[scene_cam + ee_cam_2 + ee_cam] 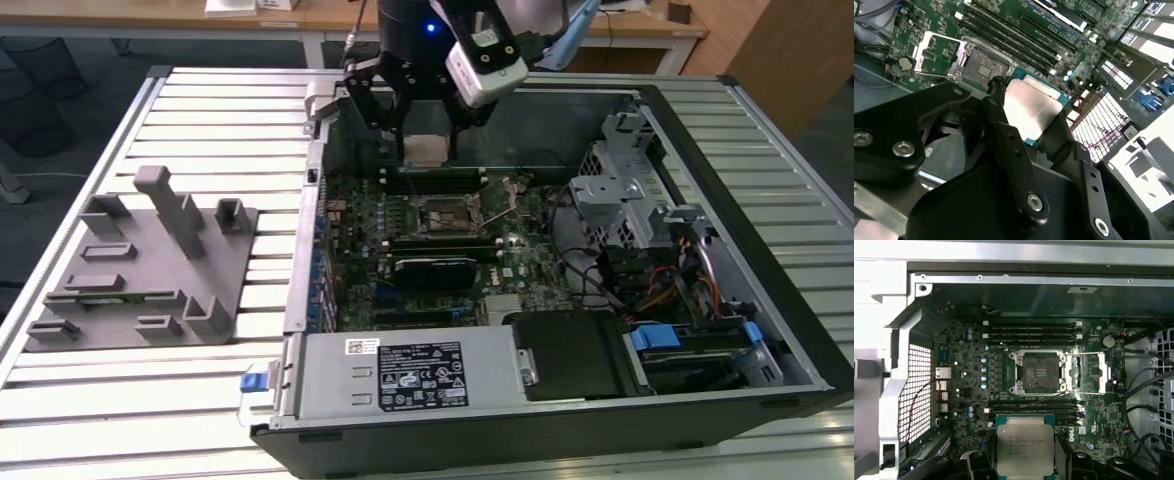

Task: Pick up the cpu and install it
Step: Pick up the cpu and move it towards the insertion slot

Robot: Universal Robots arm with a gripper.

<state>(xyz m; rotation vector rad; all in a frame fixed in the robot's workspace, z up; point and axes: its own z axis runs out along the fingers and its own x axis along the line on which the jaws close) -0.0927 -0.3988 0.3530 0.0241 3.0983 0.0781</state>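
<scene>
End effector (1026, 117) clamps the cpu (1025, 449) by opposite edges near the open socket (1040, 372); chip judged light, stiff, with fragile underside.

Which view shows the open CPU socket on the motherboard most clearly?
The first wrist view: the socket appears face-on, its frame swung open beside it. The exterior view shows the socket at a slant. The second wrist view shows the socket obliquely, beyond the held cpu.
</scene>
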